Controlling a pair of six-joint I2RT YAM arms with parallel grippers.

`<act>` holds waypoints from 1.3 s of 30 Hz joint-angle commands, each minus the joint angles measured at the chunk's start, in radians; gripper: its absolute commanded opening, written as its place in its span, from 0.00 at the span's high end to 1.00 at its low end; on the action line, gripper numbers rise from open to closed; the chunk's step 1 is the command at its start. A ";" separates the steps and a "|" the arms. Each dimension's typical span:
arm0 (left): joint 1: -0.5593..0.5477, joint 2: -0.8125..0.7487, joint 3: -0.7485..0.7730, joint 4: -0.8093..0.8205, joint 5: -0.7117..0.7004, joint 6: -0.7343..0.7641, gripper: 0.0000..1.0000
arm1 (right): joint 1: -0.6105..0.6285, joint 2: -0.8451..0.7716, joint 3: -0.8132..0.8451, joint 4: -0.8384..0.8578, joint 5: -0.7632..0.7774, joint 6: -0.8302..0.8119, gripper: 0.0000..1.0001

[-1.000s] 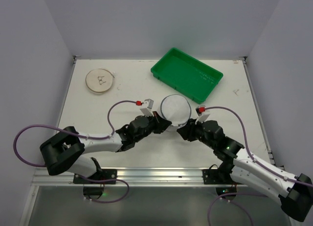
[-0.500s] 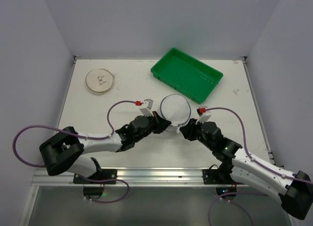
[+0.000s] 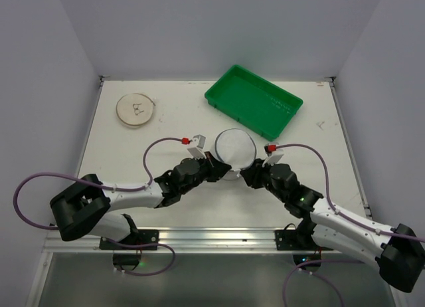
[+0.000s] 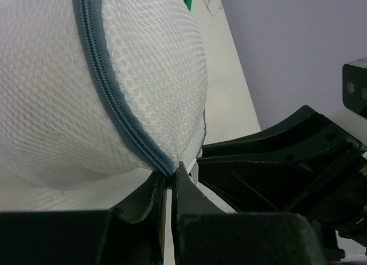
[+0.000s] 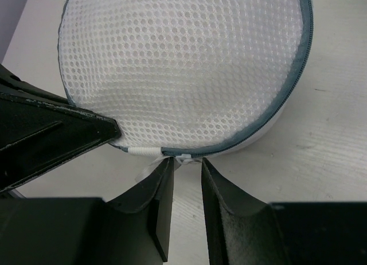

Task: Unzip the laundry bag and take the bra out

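Bag (image 3: 236, 149), tray (image 3: 255, 101), disc (image 3: 136, 110) — one each

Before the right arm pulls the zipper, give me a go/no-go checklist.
1. left jaws anchoring the laundry bag: shut on its zipper rim, ok.
2. zipper pull lined up with the right jaws: it sits at their tips, ok.
3. right jaws closed on the pull: a gap shows between them, not ok.
4. zipper run free to travel: nothing lies across the rim where the wrist views show it, ok.
5. bra inside the bag: the mesh hides what is in it, cannot tell.
6. green tray clear of both arms: it sits apart behind the bag, ok.
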State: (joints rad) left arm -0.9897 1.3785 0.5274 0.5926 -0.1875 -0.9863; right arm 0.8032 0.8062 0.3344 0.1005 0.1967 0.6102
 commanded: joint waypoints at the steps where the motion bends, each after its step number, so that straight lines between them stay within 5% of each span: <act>1: -0.004 -0.027 -0.021 0.039 -0.020 -0.015 1.00 | 0.004 0.027 0.003 0.064 0.033 0.003 0.72; 14: -0.003 -0.035 -0.029 0.023 -0.036 -0.014 1.00 | 0.004 0.037 0.015 0.047 0.079 -0.035 0.75; 21: -0.003 -0.036 -0.029 0.012 -0.044 -0.014 1.00 | 0.004 0.050 0.012 0.073 0.052 -0.072 0.89; 26: 0.003 -0.042 -0.027 -0.002 -0.035 -0.009 1.00 | 0.004 0.051 0.011 0.087 0.049 -0.087 0.72; 39: 0.034 -0.064 -0.063 0.030 0.029 -0.015 1.00 | 0.004 0.123 -0.014 0.217 -0.010 -0.081 0.80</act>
State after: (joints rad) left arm -0.9611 1.3365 0.4763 0.5896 -0.1696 -0.9958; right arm 0.8070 0.9092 0.3317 0.2180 0.1875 0.5312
